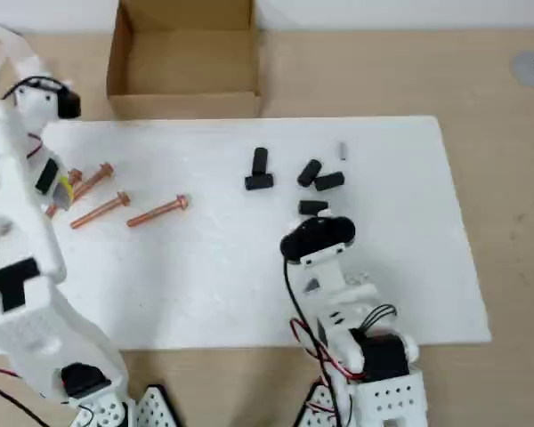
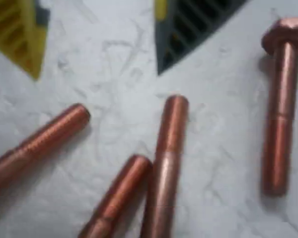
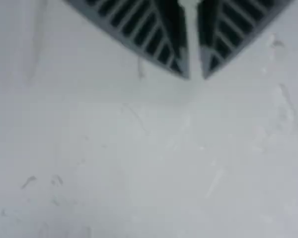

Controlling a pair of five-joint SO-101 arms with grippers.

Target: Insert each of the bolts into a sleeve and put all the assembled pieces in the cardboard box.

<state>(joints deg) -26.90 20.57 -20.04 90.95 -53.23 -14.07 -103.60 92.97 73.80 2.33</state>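
Step in hand, as judged: the first pick, with no assembly begun. Four copper bolts [image 1: 157, 211] lie loose at the left end of the white board [image 1: 383, 267] that covers the tabletop [image 1: 507, 178]. None carries a sleeve. The black sleeves [image 1: 309, 172] lie in a loose cluster near the board's middle, well apart from the bolts. The cardboard box [image 1: 187, 105] stands beyond the board's far edge, nearer the bolt end, open side up. The left gripper [image 2: 97, 73] hangs low over the bolts with its jaws wide and nothing between them. In its wrist view two bolt shanks lie side by side and touching, a third lies apart to one side, and a fourth, head visible, lies clear on the other side. The right gripper [image 3: 194, 75] sits low over bare board just short of the nearest sleeve [image 1: 312, 206]. Its jaws are drawn together to a thin slit and hold nothing. Next move, as judged: the left gripper should descend on one bolt only. The lone bolts look the safer choice, since the touching pair risks a double grasp or a roll. The right gripper must open before it can take a sleeve, and bolt and sleeve must then be lined up end to end for insertion.
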